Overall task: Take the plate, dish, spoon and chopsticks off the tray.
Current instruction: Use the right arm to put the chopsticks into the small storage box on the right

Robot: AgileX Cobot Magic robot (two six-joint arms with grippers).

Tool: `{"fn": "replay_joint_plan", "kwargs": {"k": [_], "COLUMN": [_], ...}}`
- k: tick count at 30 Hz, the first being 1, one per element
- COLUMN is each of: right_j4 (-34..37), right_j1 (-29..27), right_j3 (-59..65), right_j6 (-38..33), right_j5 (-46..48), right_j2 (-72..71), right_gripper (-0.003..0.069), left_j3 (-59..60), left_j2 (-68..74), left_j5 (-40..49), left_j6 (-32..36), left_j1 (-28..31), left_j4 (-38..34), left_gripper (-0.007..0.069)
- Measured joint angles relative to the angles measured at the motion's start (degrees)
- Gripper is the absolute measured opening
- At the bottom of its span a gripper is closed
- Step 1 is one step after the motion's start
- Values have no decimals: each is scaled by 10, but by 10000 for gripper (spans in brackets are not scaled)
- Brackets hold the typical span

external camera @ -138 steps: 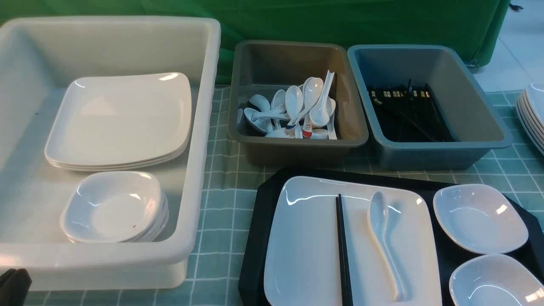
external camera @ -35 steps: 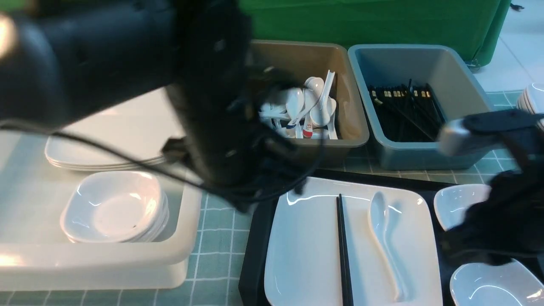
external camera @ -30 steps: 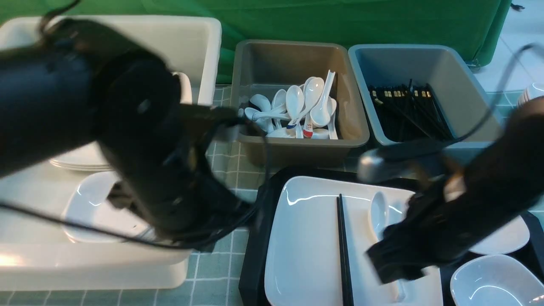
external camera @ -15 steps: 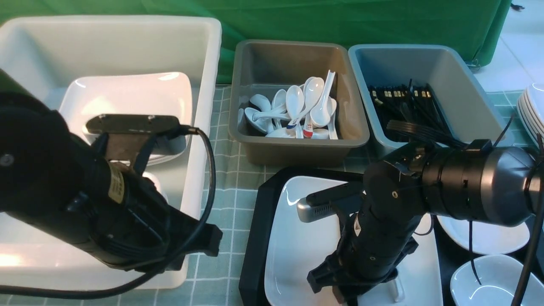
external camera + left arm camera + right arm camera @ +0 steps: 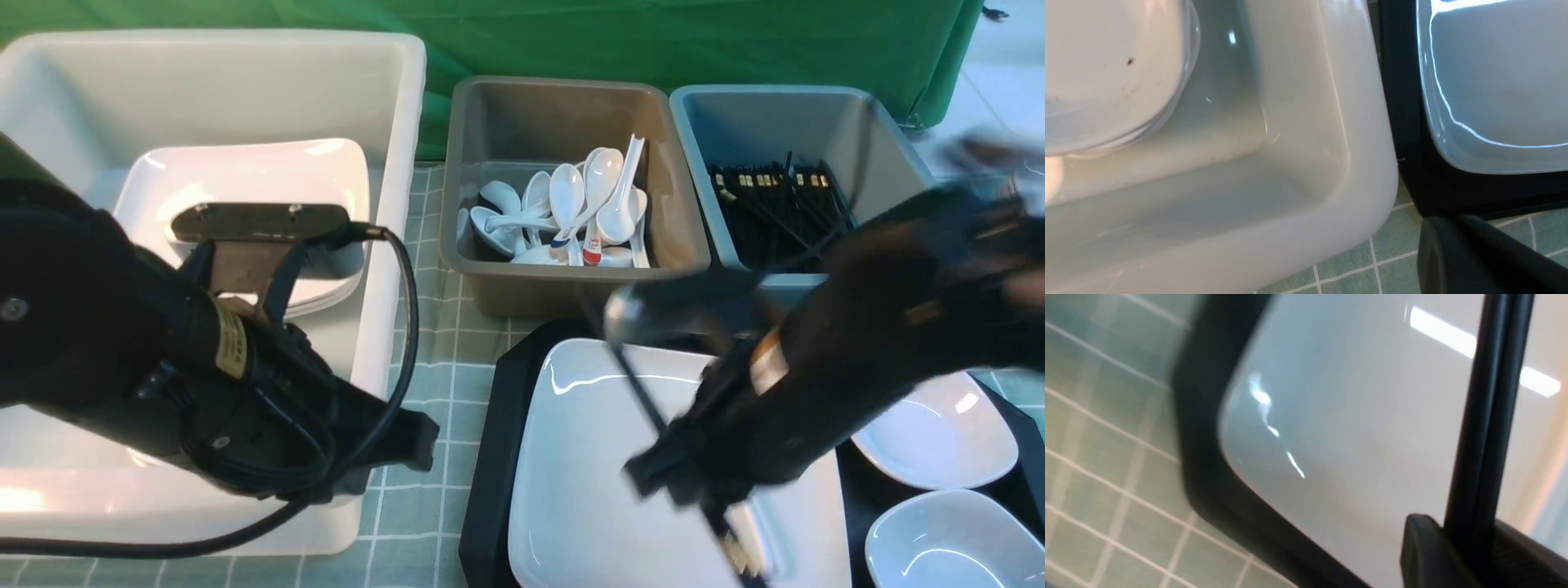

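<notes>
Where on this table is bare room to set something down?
Bare: the far half of the grey bin behind its spoons, the far end of the blue bin behind its sticks, and the checked cloth between white tub and tray. Crowded: the tray's right side, holding two small dishes.

Black left arm [image 5: 98, 359], yellow label [image 5: 233, 351], looped cable [image 5: 406, 302]; metal bracket [image 5: 261, 222]

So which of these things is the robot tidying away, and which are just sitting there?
Job: plate, chopsticks gripped by the right gripper, small dishes, tray; the spoon is hidden behind the arm.
Just there: white tub of plates, grey bin of spoons, blue bin of chopsticks.
</notes>
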Motion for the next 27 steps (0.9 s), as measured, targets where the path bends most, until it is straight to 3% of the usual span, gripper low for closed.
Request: {"fn": "replay_joint_plan", "kwargs": {"k": [1,4,6,10,16,19,20,21,23,25,27], "right_j4": [0,1,6,22,31,34,34,34,33,23,11], "right_j1": [-5,-110,-195,-286,-308,-308,-308,-308,-308,-308,-308], "right_j3": [-3,-76,-141,-250,-371,-411,-421,-429,-433,-437,-440], "right_j6": [-1,-30,-54,-83,-100,-100,-100,-100,-102,-106,-108], "right_j5": [1,9,2,-5,-33,-41,-37,-24,-7,13,34], "right_j2": [0,-17,15,114,270,315,326,335,334,328,319], "right_gripper": [146,146,146,146,155,207,254,355,449,503,507], "left_j3": [0,0,0,1,1,2,2,2,1,-6,-20], "left_j2": [0,0,0,0,0,0,0,1,4,17,34], "left_j5": [-2,-32,-48,-74,-83,-85,-87,-94,-98,-98,-92], "left_j6": [0,2,3,8,32,33,34,39,56,68,84], "left_j1": [0,0,0,0,0,0,0,0,0,-2,-10], "left_j4": [0,-7,-16,-43,-55,-55,-59,-68,-83,-100,-113], "left_gripper": [9,9,9,9,9,9,9,9,9,9,9]}}
